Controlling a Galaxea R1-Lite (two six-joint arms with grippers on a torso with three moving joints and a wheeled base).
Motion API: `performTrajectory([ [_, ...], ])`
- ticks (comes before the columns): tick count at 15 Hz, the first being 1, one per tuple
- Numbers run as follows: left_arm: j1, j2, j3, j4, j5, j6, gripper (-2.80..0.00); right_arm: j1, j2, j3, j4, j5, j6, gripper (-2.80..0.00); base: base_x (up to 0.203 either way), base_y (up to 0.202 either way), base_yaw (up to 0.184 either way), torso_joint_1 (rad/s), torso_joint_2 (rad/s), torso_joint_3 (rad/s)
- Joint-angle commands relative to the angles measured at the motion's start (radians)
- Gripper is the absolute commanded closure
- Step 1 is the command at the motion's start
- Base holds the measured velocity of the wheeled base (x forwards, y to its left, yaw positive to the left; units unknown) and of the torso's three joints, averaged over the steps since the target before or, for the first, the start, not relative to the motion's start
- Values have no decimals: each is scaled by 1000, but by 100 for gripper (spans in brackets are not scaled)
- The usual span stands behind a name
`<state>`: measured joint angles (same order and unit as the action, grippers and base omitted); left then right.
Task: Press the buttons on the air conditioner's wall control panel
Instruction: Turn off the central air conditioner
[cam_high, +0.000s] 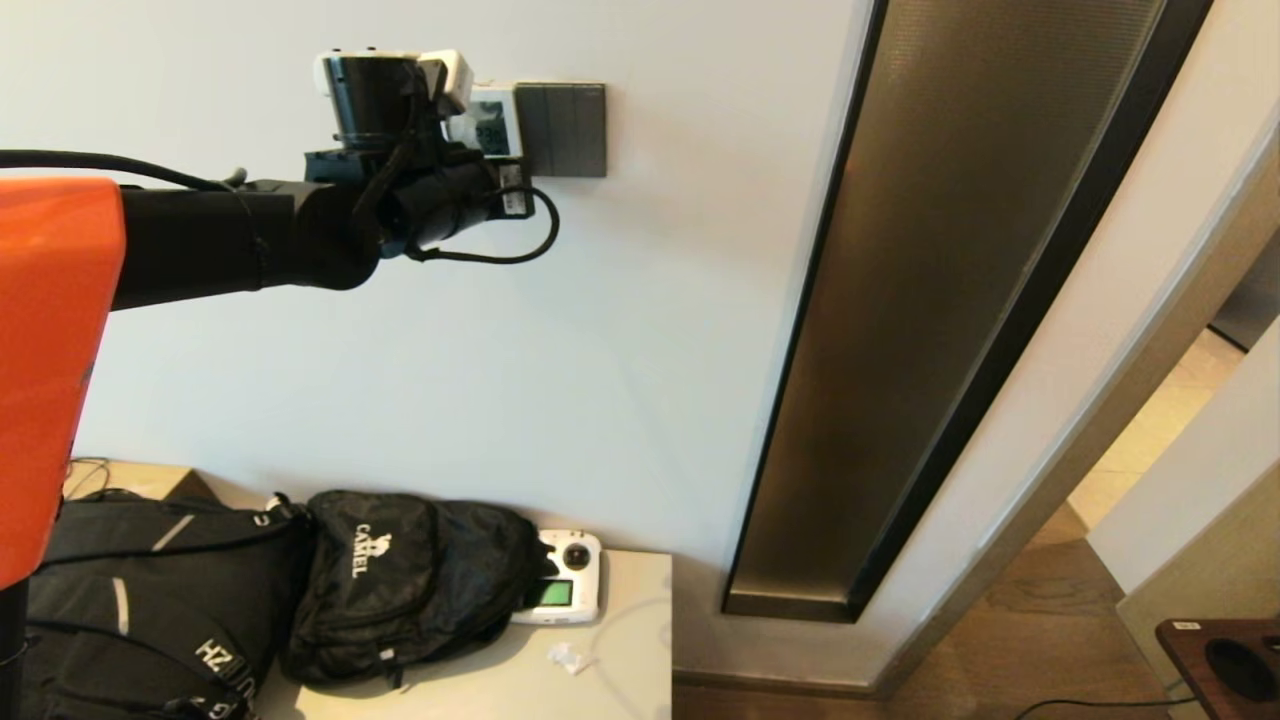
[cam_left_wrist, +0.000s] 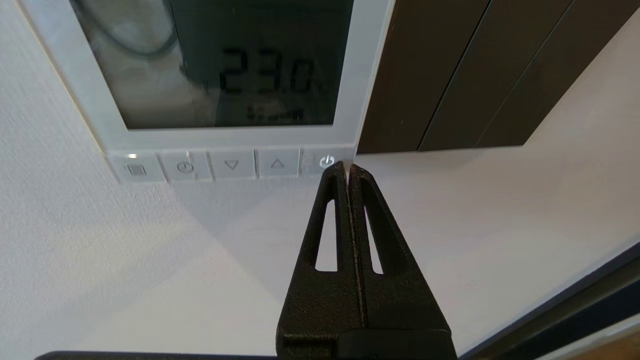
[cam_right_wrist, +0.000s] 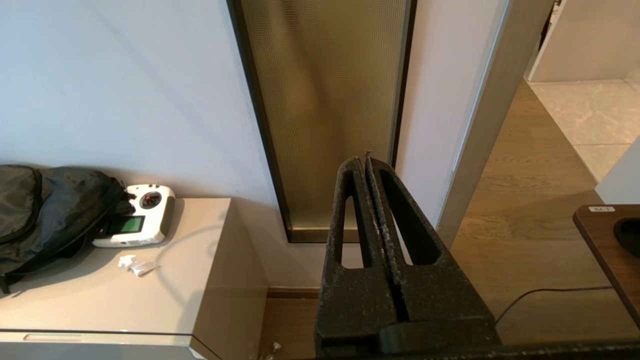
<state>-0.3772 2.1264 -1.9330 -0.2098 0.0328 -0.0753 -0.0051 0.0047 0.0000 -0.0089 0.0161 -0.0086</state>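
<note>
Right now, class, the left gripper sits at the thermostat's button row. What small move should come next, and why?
Probably a slight nudge forward and toward the panel's middle. The left gripper, fingers shut, has its tip at the outer edge of the power button, last of the buttons on the control panel, near its corner. The right gripper is parked low.

Left gripper (cam_left_wrist: 347, 167) raised high, fingers pressed together; right gripper (cam_right_wrist: 366, 162) low, likewise closed
</note>
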Motion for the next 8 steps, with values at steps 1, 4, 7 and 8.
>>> performTrajectory([
  [1,1,-5,0,-4,3,-1,0,-1,1,0,0,1,-1,0,0,0,0,0,0,0],
  [4,3,12,0,-8,3,-1,0,-1,1,0,0,-1,-1,0,0,0,0,0,0,0],
  [7,6,19,0,-8,1,-1,0,1,1,0,0,-1,-1,0,0,0,0,0,0,0],
  [8,6,20,0,-8,1,-1,0,1,1,0,0,-1,-1,0,0,0,0,0,0,0],
])
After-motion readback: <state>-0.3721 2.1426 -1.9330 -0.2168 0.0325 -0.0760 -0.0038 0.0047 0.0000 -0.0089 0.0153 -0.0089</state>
